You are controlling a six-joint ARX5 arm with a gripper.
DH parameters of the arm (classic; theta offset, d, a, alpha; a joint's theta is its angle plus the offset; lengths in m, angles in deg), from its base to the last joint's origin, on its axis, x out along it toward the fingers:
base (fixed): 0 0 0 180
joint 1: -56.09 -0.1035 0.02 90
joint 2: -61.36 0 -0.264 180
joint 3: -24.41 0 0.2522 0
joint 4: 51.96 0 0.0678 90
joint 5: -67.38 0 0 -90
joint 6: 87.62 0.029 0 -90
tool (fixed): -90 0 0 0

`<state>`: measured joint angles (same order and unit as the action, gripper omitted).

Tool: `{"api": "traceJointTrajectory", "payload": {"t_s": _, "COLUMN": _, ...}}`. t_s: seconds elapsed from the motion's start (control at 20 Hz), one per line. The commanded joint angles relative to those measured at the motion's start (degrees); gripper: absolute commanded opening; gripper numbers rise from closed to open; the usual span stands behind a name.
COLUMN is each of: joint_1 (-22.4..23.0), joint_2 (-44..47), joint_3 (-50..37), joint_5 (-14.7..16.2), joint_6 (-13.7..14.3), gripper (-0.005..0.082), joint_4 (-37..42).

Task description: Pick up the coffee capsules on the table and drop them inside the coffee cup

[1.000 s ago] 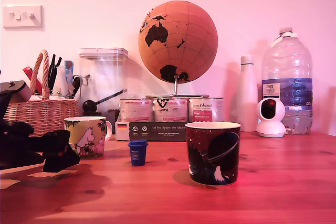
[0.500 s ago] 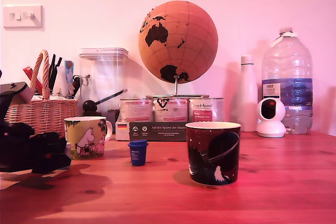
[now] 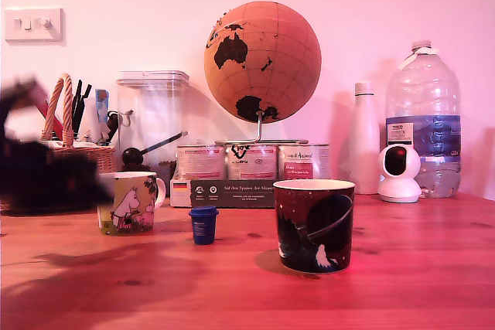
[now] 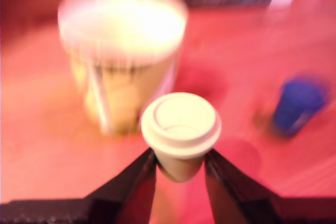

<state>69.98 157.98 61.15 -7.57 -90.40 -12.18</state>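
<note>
a pale wall (image 3: 387,5) with a white light switch (image 3: 32,24) rises behind a reddish wooden table (image 3: 418,268) under pinkish light.

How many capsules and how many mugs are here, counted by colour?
Pale capsule, held in the claw: 1
Blue capsule: 1
Pale cartoon mug: 1
Dark mug: 1
Total: 4

Pale grey capsule (image 4: 181,129): cream-white under pink lighting. Dark blue capsule (image 3: 203,224): deep blue. Cartoon mug (image 3: 128,202): yellow-green with a white character print. Dark mug (image 3: 314,225): black, planet motif, pale interior. Globe (image 3: 262,60): terracotta orange, black continents. Table (image 3: 418,268): reddish wood grain.
</note>
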Motion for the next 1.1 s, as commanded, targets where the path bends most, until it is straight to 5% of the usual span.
{"api": "traceJointTrajectory", "payload": {"t_s": 0.0, "joint_1": 0.15, "joint_2": -3.74, "joint_3": -0.09, "joint_5": 0.59, "joint_6": 0.31, "gripper": 0.0125, "joint_4": -1.88}}
{"api": "traceJointTrajectory", "payload": {"t_s": 0.55, "joint_1": 0.09, "joint_2": -18.78, "joint_3": 2.12, "joint_5": -2.01, "joint_6": 1.75, "gripper": 0.0126, "joint_4": -13.97}}
{"api": "traceJointTrajectory", "payload": {"t_s": 1.05, "joint_1": -1.73, "joint_2": -15.87, "joint_3": 25.55, "joint_5": -2.25, "joint_6": 1.73, "gripper": 0.0128, "joint_4": -47.87}}
